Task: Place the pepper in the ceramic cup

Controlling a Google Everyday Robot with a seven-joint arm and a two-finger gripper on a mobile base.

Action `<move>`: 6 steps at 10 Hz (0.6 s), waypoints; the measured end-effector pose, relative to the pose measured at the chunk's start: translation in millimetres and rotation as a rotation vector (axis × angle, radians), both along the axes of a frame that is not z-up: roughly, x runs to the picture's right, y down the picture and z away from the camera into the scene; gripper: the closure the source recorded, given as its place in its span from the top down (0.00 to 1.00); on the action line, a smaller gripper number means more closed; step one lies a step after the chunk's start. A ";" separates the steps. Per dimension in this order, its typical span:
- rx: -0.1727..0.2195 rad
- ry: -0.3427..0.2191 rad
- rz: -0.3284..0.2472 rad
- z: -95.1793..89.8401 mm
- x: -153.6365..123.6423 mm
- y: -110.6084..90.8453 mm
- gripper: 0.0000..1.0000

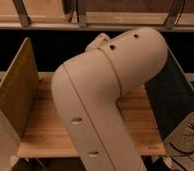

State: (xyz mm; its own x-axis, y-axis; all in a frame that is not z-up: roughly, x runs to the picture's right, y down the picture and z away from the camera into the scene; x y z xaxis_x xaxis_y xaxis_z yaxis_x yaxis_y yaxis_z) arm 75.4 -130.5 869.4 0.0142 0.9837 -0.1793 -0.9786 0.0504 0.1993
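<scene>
Gripper: not visible anywhere in camera view; hidden behind or beyond the arm's own body, so position only inferable as somewhere past the elbow, not confirmed. Finger state: cannot tell.

Pepper: not seen. Ceramic cup: not seen. Location of either relative to gripper: cannot tell; central part of the work surface fully blocked.

Robot arm: large cream-coloured casing filling the middle of the frame, running from bottom centre up to an elbow at upper right. Seam line crossing the casing diagonally at the joint. Small round holes visible along the lower link and near the elbow. Main obstruction in this view.

Wooden table: light planked top, exposed left of the arm and in a narrower strip to the right of it. Front edge visible at lower left and lower right.

Left side panel: tan board, standing upright at the table's left edge, angled outward.

Right side panel: dark board, standing upright at the table's right edge, partly overlapped by the elbow.

Shelf rail: horizontal wooden ledge across the top, behind the table, dark gap below it.

Cables: dark loops at far right, beside the right panel, off the table.
</scene>
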 end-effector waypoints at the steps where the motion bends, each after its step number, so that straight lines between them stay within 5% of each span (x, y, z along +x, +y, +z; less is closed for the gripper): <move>1: 0.000 0.000 0.000 0.1 0.1 0.1 0.22; 6: 0.000 0.000 0.000 0.2 -0.2 0.1 0.70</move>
